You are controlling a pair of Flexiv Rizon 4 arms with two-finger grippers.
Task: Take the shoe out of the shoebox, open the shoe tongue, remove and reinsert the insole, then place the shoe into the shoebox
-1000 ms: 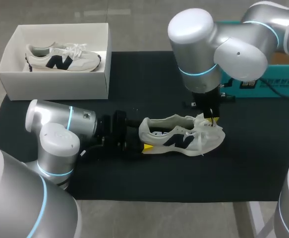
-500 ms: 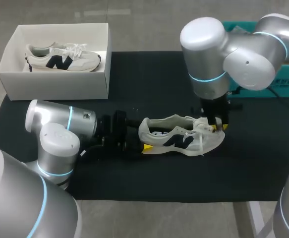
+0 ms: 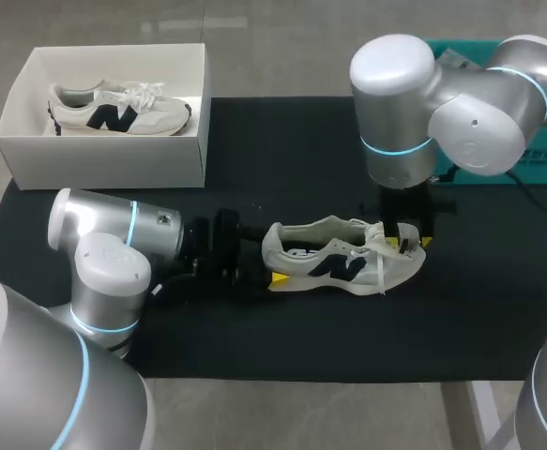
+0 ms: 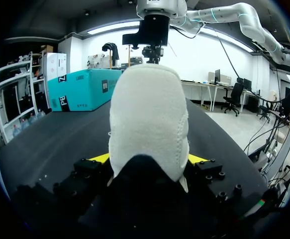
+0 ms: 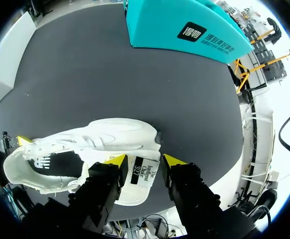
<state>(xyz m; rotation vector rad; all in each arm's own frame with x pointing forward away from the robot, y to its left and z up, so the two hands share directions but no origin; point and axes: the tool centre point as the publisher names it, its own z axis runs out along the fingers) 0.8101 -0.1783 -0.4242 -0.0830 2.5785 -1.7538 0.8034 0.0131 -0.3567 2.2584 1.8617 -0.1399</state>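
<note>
At the middle of the black table (image 3: 282,150), a white shoe (image 3: 339,258) stands upright, toe to the right. The left gripper (image 3: 275,272) clamps its heel. The right gripper (image 3: 410,242) hangs over the shoe tongue (image 5: 144,174), folded toward the toe; it is not gripping the tongue. The white shoebox (image 3: 113,159) at the far left holds a second shoe (image 3: 118,108). A teal box (image 5: 184,27) sits at the far right.

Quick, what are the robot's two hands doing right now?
Left gripper: closed, holding the shoe by its heel.
Right gripper: opening at the shoe tongue.
</note>
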